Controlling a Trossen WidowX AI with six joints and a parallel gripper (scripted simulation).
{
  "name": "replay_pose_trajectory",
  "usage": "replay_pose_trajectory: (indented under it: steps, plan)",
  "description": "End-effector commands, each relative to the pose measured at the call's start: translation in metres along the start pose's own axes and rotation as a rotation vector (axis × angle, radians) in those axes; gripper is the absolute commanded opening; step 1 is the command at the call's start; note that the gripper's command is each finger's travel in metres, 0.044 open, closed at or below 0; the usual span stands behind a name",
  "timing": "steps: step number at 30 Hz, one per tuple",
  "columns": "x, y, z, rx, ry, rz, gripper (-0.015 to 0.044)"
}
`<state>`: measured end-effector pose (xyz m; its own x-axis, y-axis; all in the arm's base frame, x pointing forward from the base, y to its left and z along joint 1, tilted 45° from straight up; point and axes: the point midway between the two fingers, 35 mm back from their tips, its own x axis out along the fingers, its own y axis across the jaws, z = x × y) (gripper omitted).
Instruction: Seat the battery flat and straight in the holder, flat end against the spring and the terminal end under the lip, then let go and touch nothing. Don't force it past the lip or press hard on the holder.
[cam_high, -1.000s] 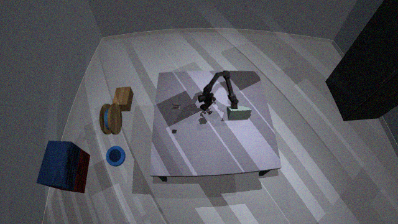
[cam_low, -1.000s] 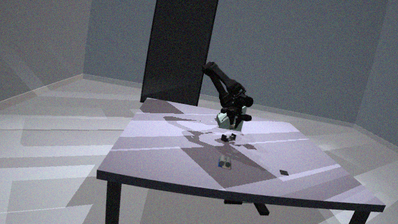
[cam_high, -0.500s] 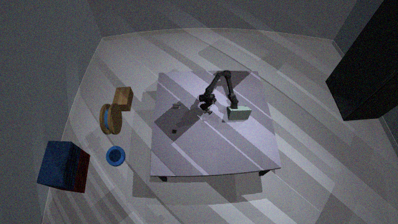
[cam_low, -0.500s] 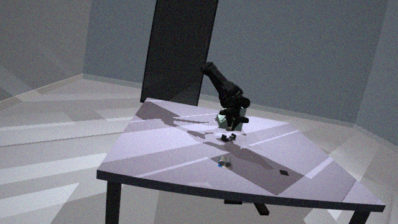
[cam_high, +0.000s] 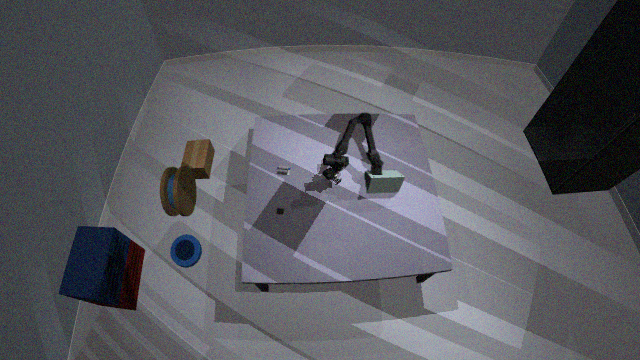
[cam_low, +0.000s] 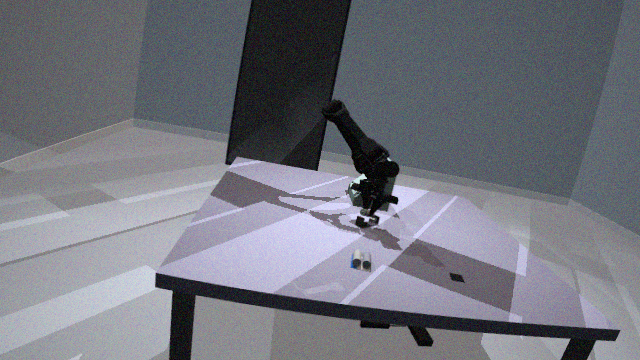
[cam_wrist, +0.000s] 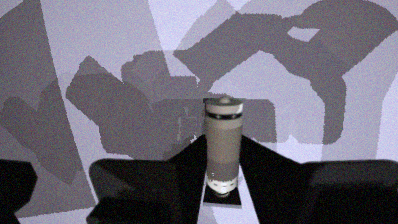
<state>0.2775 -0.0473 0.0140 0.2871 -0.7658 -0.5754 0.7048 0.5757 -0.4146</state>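
My gripper is shut on the battery, one black finger on each side of it. The grey-beige battery has a dark band and a small knob at its far end in the wrist view; its near end is pale. The small black holder lies on the table below the gripper. In the wrist view it is lined up behind the battery, which hides most of it. The spring and lip cannot be made out. The exterior view shows the battery close above the holder; whether they touch cannot be told.
A pale green block stands beside the arm's base. Two small pale cylinders and a small dark square lie on the table. Shadows of the arm cross the tabletop.
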Motion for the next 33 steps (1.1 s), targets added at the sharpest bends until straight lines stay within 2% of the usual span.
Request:
replay_pose_trajectory:
  steps: [1, 33]
  plan:
    - [0.001, -0.001, 0.000, -0.004, -0.020, 0.002, 0.0086]
    - [0.014, 0.004, -0.009, -0.020, -0.184, 0.028, 0.0086]
